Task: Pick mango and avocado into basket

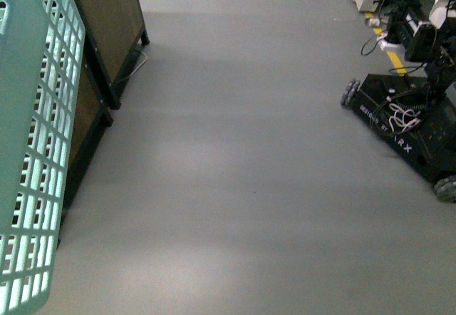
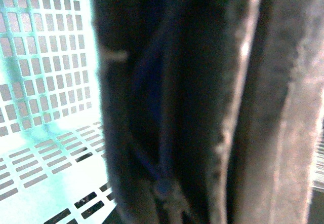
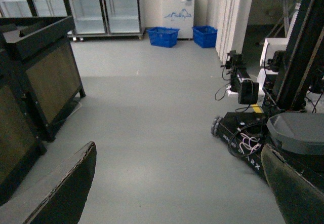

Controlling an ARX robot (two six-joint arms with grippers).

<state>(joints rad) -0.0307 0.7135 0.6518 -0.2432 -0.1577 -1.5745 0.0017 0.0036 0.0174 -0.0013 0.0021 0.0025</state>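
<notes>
**No fruit in sight, basket close against the stands**

Neither the mango nor the avocado shows in any view. The basket (image 1: 28, 151) fills the 9 o'clock edge of the front view, its slotted wall close to the camera. The part of its floor and wall seen from the left wrist (image 2: 45, 82) holds no fruit.

The left gripper (image 2: 223, 102) is a blur of dark padding against the lens. I cannot tell how far it is parted or whether it has hold of anything (the basket's handle is not visible). The right gripper (image 3: 178, 150) is spread wide with nothing between its pads.

The main risk, as I judge it, is a collision while searching. The basket sits just beside the dark wooden stands (image 1: 107, 30) at 11 o'clock, so a turn that way could knock it against them. If the hold on the basket is loose, such a knock could drop it.

At 3 o'clock stands another robot (image 1: 406, 130) with loose cables (image 1: 405, 119) on its base, a snag for a swinging right arm. Between the two lies bare grey floor (image 1: 235, 172). From the right wrist, blue crates (image 3: 163, 35), a chest freezer (image 3: 178, 6) and glass-door fridges (image 3: 101, 6) line the far wall at 12 o'clock.
</notes>
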